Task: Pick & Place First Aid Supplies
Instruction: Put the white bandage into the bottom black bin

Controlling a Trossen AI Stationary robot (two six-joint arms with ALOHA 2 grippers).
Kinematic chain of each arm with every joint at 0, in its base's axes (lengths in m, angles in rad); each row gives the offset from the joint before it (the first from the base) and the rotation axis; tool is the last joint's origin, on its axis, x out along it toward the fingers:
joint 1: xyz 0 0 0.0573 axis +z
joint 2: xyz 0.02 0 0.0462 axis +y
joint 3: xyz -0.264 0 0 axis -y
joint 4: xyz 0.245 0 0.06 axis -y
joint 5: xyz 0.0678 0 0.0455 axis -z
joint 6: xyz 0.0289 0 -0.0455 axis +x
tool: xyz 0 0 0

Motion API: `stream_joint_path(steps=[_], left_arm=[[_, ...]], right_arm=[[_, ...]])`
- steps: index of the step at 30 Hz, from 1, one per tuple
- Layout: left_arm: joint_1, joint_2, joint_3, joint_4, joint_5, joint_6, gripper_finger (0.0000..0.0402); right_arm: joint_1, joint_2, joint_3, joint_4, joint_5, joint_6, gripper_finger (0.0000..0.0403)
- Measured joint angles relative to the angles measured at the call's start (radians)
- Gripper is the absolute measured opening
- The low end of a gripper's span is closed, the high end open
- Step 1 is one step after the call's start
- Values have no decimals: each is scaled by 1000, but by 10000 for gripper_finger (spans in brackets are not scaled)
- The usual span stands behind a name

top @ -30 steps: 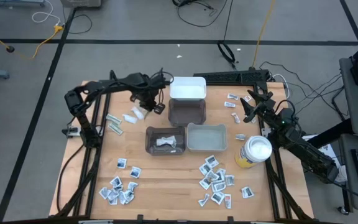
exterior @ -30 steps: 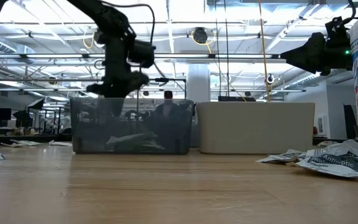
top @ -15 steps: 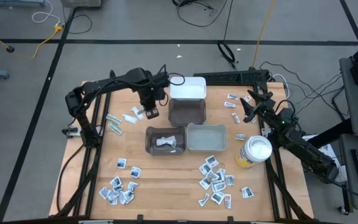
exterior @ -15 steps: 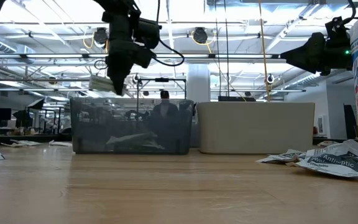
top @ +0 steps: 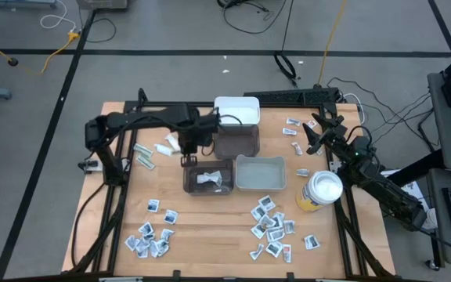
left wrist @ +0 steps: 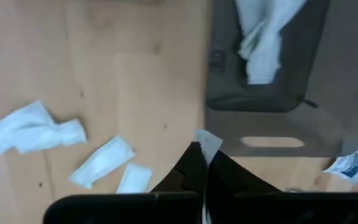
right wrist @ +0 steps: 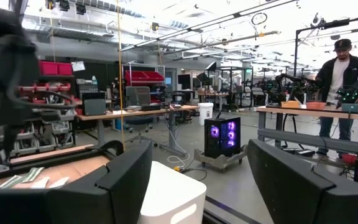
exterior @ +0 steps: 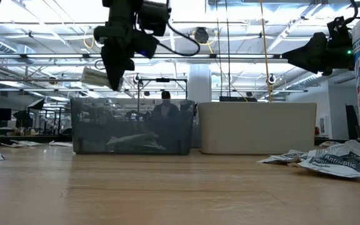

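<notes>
The left tool (top: 186, 160) has swung away from the table's far edge and now hangs above the rim of the smoky translucent bin (top: 207, 175), clenched on a thin white strip wrapper (left wrist: 207, 144). More crinkled white packets lie inside that bin, and flat paper sachets (top: 151, 237) are scattered near the table's near edge. The right tool (top: 310, 133) waits near the far right corner, fingers spread, holding nothing.

The left tool (exterior: 114, 78) hangs above the dark bin (exterior: 133, 126), pinching a white packet (exterior: 95, 77).
</notes>
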Motion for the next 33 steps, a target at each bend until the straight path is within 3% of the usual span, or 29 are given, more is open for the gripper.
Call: stream_joint_path(steps=[8, 25, 33], left_arm=[[-104, 38, 22, -27, 1, -84, 0], [-175, 305, 458, -161, 1, -93, 0], [-181, 320, 483, -152, 5, -118, 0]], right_arm=[[0, 0, 0, 0, 0, 0, 263], [0, 0, 0, 0, 0, 0, 263], [0, 0, 0, 0, 0, 0, 263]])
